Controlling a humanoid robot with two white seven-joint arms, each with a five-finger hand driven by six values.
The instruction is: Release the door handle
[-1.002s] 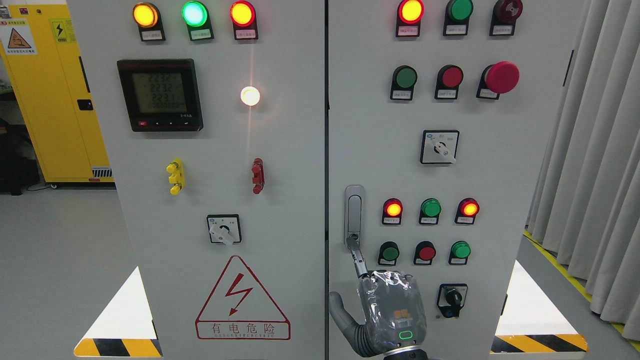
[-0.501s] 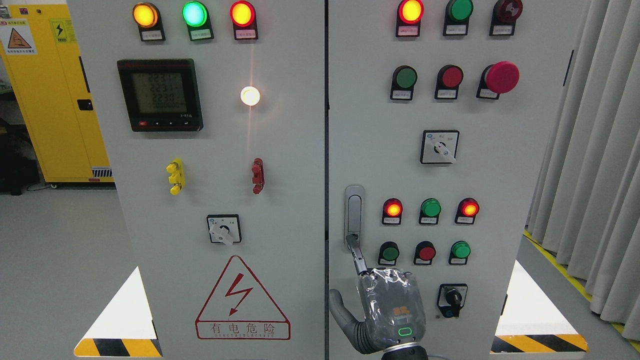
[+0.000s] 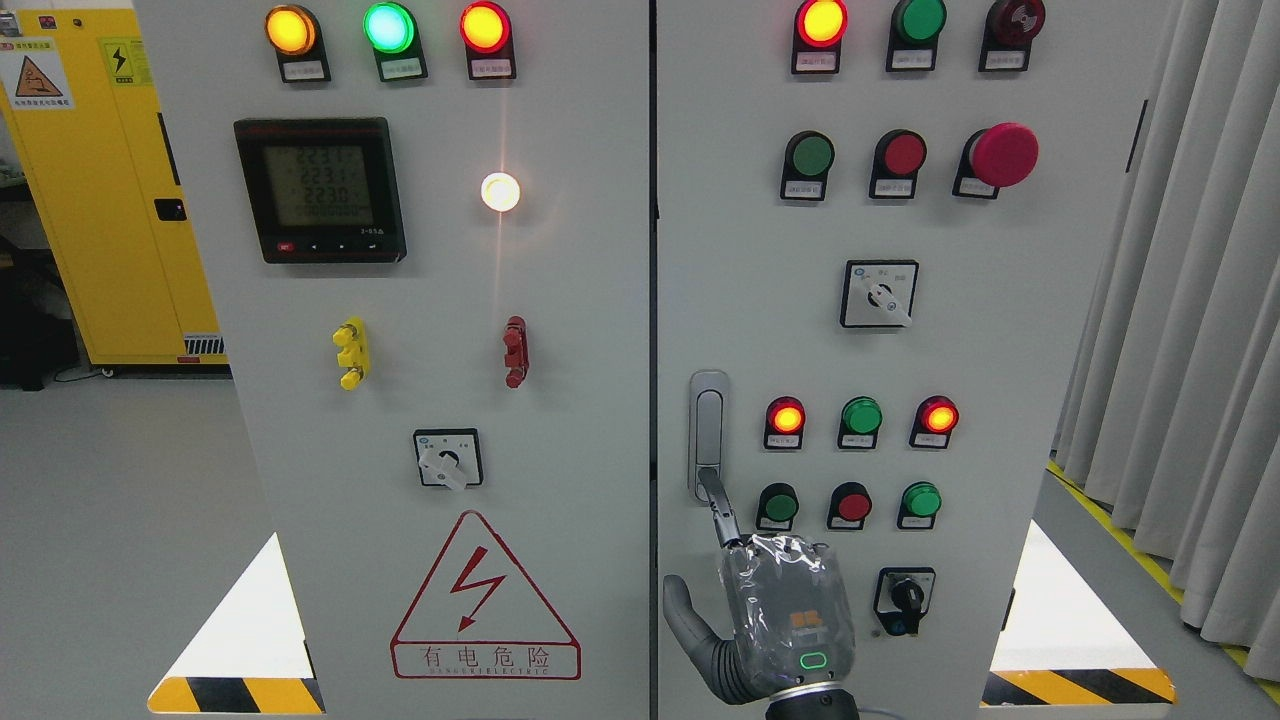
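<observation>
One hand (image 3: 775, 615) in view, index finger (image 3: 718, 508) at the door handle (image 3: 708, 432).
On the cabinet's rt door (image 3: 1000, 380), near its left edge abt mid-height, the handle is a slim silver swing type, sitting flush and upright. Rt hand below it: index extended, tip touching handle's lower end, other fingers curled, thumb out, gripping nothing. Release isn't done yet; left is to get the handle to pop out.

Handle base: door handle (image 3: 708, 430) foot hidden behind a fingertip.
Hand (image 3: 785, 620): wrist cropped at bottom edge.
Button labels: too small to read.
</observation>
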